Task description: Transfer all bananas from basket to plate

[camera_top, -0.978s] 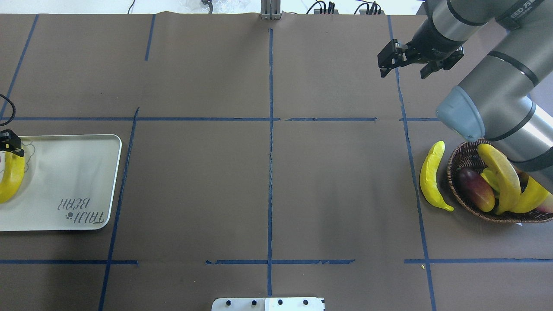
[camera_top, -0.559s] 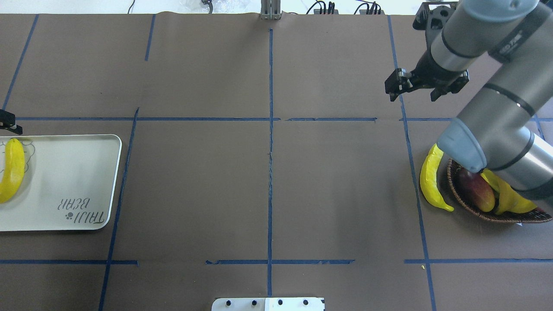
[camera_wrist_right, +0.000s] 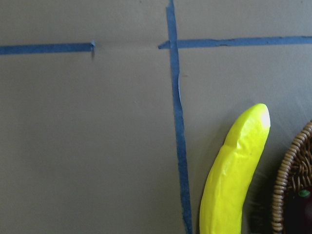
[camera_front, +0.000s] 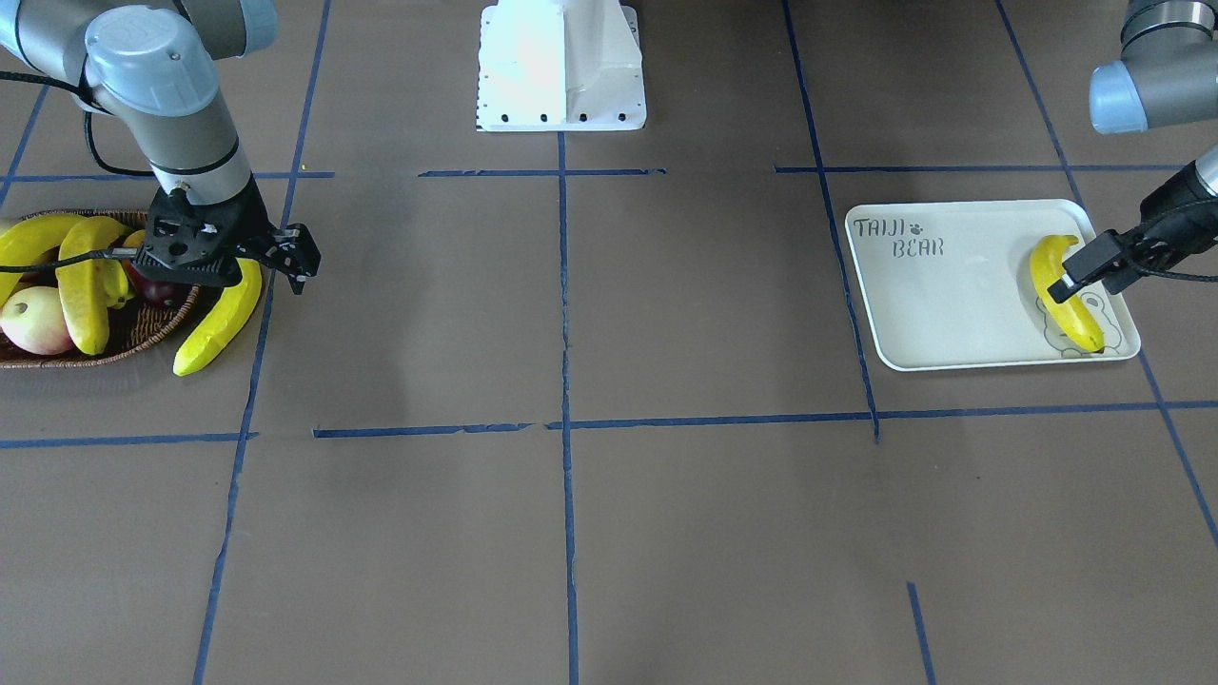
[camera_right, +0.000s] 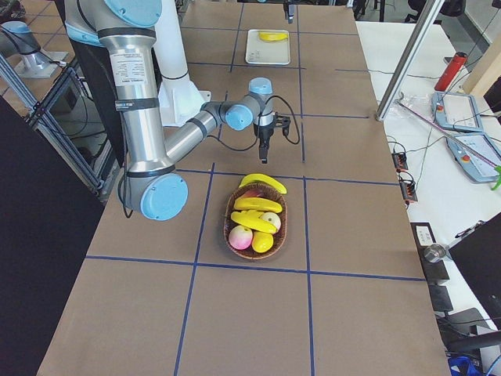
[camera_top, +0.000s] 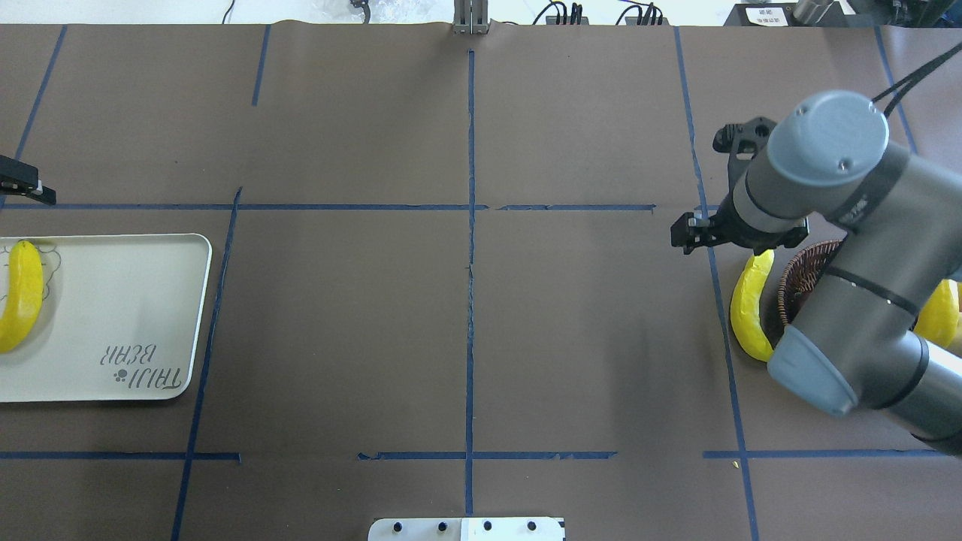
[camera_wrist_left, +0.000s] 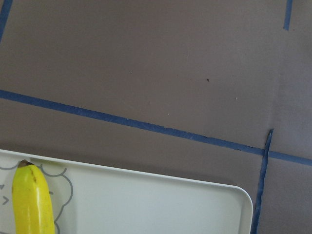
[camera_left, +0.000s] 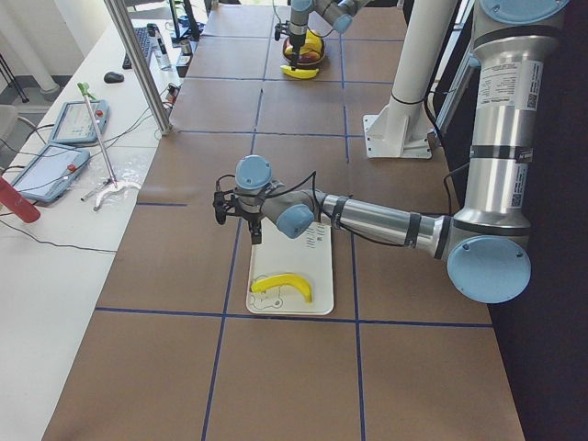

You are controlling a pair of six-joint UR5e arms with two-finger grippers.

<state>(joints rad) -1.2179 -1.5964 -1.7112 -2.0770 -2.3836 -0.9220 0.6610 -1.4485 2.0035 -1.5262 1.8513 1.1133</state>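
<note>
One banana [camera_top: 19,297] lies on the plate [camera_top: 128,300] at its outer end; it also shows in the left wrist view [camera_wrist_left: 31,204]. My left gripper [camera_front: 1094,266] is open and empty, raised beside that end of the plate. Another banana [camera_top: 748,308] lies on the table against the basket [camera_top: 800,274]. My right gripper [camera_front: 249,262] is open, just above this banana's far tip, and the right wrist view shows the banana [camera_wrist_right: 234,175] below it. Two more bananas [camera_front: 81,285] lie in the basket [camera_front: 143,328].
The basket also holds a pale peach-like fruit [camera_front: 33,323] and a dark red fruit [camera_front: 157,290]. The white robot base [camera_front: 561,67] stands at the robot's edge of the table. Blue tape lines cross the brown mat.
My left gripper let go of the banana on the plate and drew back from it. My right arm swung in toward the basket and lowered over the banana beside it.
</note>
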